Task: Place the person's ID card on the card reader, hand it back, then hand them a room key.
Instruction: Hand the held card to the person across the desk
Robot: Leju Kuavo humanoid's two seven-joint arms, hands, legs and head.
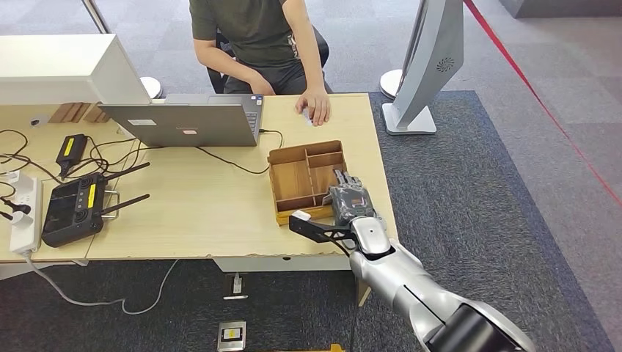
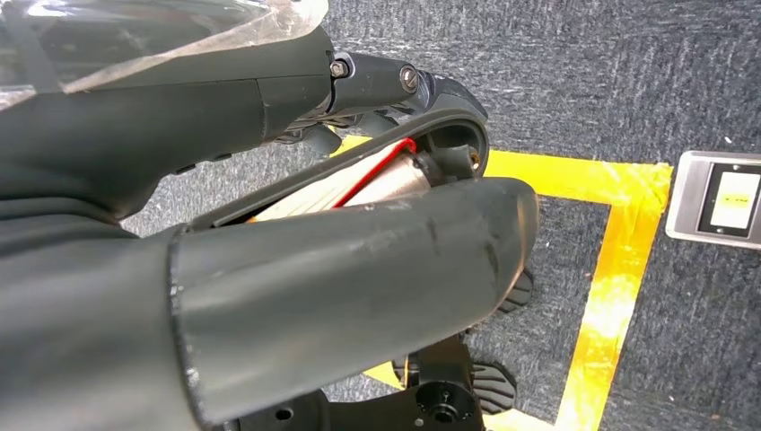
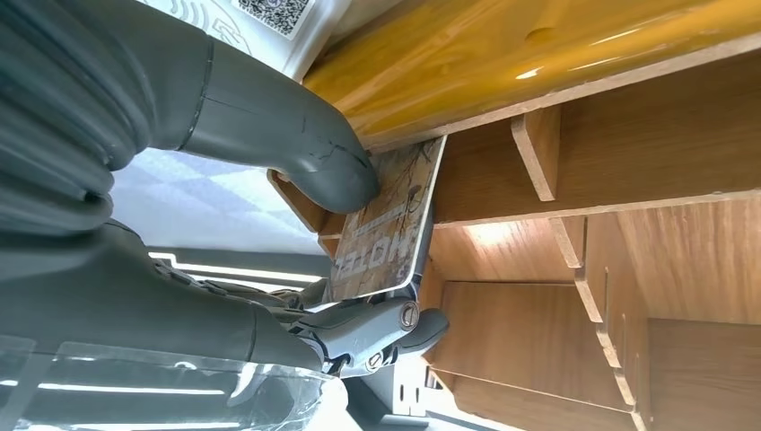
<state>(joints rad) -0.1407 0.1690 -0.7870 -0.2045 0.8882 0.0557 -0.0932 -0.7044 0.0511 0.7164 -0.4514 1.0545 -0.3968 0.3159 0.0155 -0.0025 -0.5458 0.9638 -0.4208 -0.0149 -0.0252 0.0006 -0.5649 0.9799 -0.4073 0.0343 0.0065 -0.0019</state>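
My right hand (image 1: 348, 198) reaches into the near right corner of a wooden compartment box (image 1: 273, 180) on the table. In the right wrist view its thumb (image 3: 296, 135) and dark fingers pinch a room key card (image 3: 386, 224) printed with "HOTEL", held on edge just above the box's dividers (image 3: 538, 144). A white device with a QR code (image 3: 269, 13) shows beside the box in that view. The person's hand (image 1: 317, 105) rests flat on the far edge of the table, with something small and pale under it. My left hand (image 2: 341, 269) hangs over the floor, holding nothing.
A person (image 1: 257, 37) sits across the table behind an open laptop (image 1: 191, 125). A black remote controller (image 1: 72, 209), a power strip (image 1: 22, 213) and cables cover the left side. A white stand (image 1: 429, 66) rises to the right of the table.
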